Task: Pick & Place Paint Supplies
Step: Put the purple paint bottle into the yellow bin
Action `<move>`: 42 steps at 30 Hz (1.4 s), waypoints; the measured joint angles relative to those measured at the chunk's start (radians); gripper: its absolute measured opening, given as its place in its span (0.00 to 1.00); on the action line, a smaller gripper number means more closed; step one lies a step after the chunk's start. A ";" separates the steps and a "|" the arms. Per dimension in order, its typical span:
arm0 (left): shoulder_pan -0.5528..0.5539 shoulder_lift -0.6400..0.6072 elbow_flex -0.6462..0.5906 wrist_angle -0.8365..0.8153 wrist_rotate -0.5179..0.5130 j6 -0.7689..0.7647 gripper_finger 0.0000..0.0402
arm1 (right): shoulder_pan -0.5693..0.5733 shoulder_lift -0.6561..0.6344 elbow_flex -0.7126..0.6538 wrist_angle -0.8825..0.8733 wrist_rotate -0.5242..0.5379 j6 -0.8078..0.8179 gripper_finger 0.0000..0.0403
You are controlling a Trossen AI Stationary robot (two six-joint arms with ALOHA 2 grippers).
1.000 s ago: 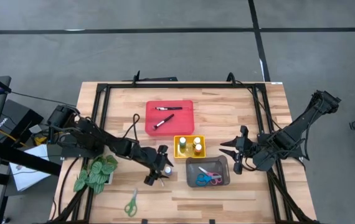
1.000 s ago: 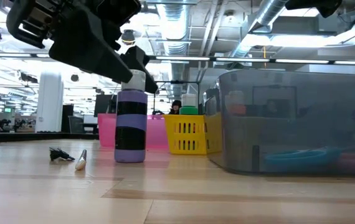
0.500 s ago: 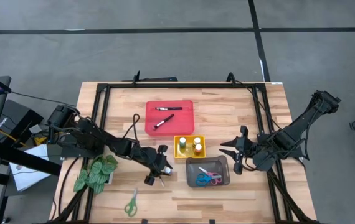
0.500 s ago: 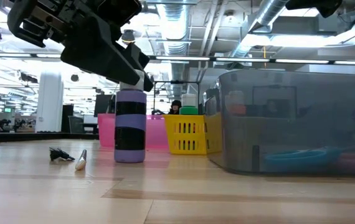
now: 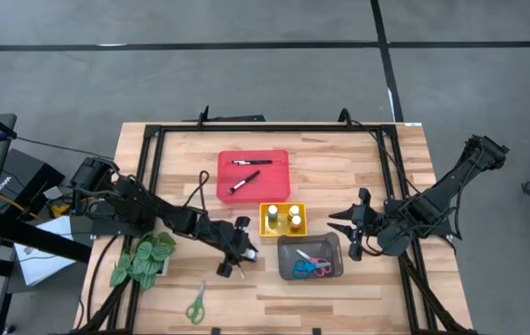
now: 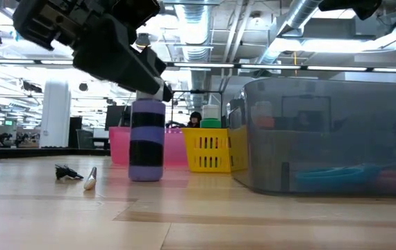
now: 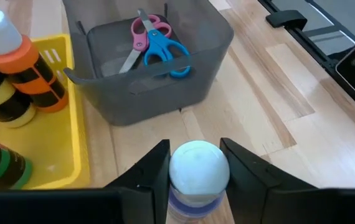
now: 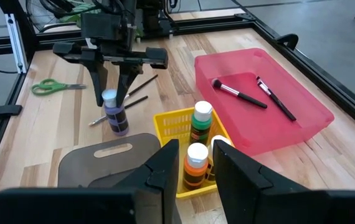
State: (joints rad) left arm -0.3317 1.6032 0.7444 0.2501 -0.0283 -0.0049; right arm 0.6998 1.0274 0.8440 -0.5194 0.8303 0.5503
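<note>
While my left gripper (image 5: 238, 246) hangs over the middle of the wooden surface (image 5: 339, 298), its fingers (image 7: 154, 171) stand on either side of the white cap of a small purple paint bottle with a black label (image 6: 146, 140), close against it, though I cannot tell whether they press it. That bottle stands upright on the surface, just beside the grey plastic tray (image 5: 309, 257) holding pink-handled and blue-handled scissors (image 7: 154, 43). Beside that sits the yellow basket tray (image 5: 283, 219) with other paint bottles, and nearer the far edge the red tray (image 5: 252, 175) with two dark-handled paintbrushes (image 8: 238, 94). Green-handled scissors (image 5: 195, 302) lie at the near edge. My right gripper (image 5: 349, 227) waits toward the right edge, fingers partly apart and holding nothing.
</note>
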 joint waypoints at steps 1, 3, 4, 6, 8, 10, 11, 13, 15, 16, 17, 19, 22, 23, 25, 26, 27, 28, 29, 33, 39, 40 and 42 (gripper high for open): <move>0.000 -0.001 0.010 -0.010 -0.001 0.000 0.27 | 0.000 0.000 0.000 0.000 0.000 0.000 0.23; 0.001 -0.018 0.036 -0.054 -0.004 0.004 0.27 | 0.000 0.000 0.000 -0.002 0.000 0.000 0.23; 0.006 -0.026 0.055 -0.074 -0.013 0.007 0.27 | 0.000 0.000 0.000 -0.003 0.000 0.000 0.23; 0.016 -0.058 0.084 -0.132 -0.030 0.023 0.27 | 0.000 0.000 0.000 -0.007 -0.001 0.000 0.23; 0.035 -0.080 0.105 -0.143 -0.029 0.025 0.27 | 0.000 0.000 0.000 -0.010 -0.002 0.001 0.23; 0.063 -0.096 0.115 -0.152 -0.028 0.025 0.27 | 0.000 0.000 0.000 -0.012 -0.002 0.003 0.23; 0.075 -0.101 0.120 -0.160 -0.028 0.026 0.27 | 0.000 0.000 0.000 -0.013 -0.002 0.003 0.23; 0.107 -0.106 0.130 -0.162 -0.028 0.030 0.27 | 0.000 0.000 0.000 -0.014 -0.002 0.003 0.23; 0.138 -0.106 0.141 -0.163 -0.026 0.041 0.27 | 0.000 0.000 0.000 -0.014 -0.002 0.003 0.23; 0.153 -0.105 0.146 -0.160 -0.026 0.049 0.27 | 0.000 0.000 0.000 -0.014 -0.002 0.003 0.23; 0.166 -0.105 0.150 -0.159 -0.025 0.050 0.27 | 0.000 0.000 0.000 -0.014 -0.002 0.003 0.23; 0.193 -0.095 0.157 -0.145 -0.013 0.051 0.27 | 0.000 0.000 0.000 -0.015 -0.002 0.003 0.23; 0.222 -0.086 0.159 -0.128 0.022 0.049 0.27 | 0.000 0.000 0.000 -0.016 -0.002 0.003 0.23; 0.226 -0.081 0.160 -0.119 0.028 0.049 0.27 | 0.000 0.000 0.000 -0.018 -0.002 0.003 0.23; 0.231 -0.070 0.161 -0.120 0.034 0.049 0.27 | 0.000 0.000 0.000 -0.019 -0.002 0.002 0.23; 0.232 -0.062 0.161 -0.120 0.035 0.050 0.27 | 0.000 0.000 0.000 -0.020 -0.002 0.002 0.23; 0.232 -0.055 0.161 -0.116 0.035 0.050 0.27 | 0.000 0.000 0.000 -0.020 -0.002 0.002 0.23; 0.232 -0.049 0.161 -0.110 0.036 0.049 0.27 | 0.000 0.000 0.000 -0.020 -0.001 0.001 0.23; 0.232 -0.042 0.161 -0.103 0.036 0.050 0.27 | 0.000 0.000 0.000 -0.022 -0.001 0.000 0.23; 0.232 -0.016 0.160 -0.072 0.036 0.050 0.27 | 0.000 0.000 0.000 -0.024 -0.001 0.000 0.23; 0.239 -0.015 0.160 -0.053 0.036 0.049 0.27 | 0.000 0.000 0.000 -0.027 0.000 0.000 0.23; 0.239 -0.015 0.160 -0.049 0.036 0.049 0.27 | 0.000 0.000 0.000 -0.027 0.000 0.000 0.23; 0.239 -0.015 0.160 -0.044 0.036 0.051 0.27 | 0.000 0.000 0.000 -0.027 0.000 0.000 0.23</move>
State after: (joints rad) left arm -0.0925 1.5883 0.9047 0.2058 0.0074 0.0459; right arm 0.6998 1.0275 0.8440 -0.5465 0.8300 0.5503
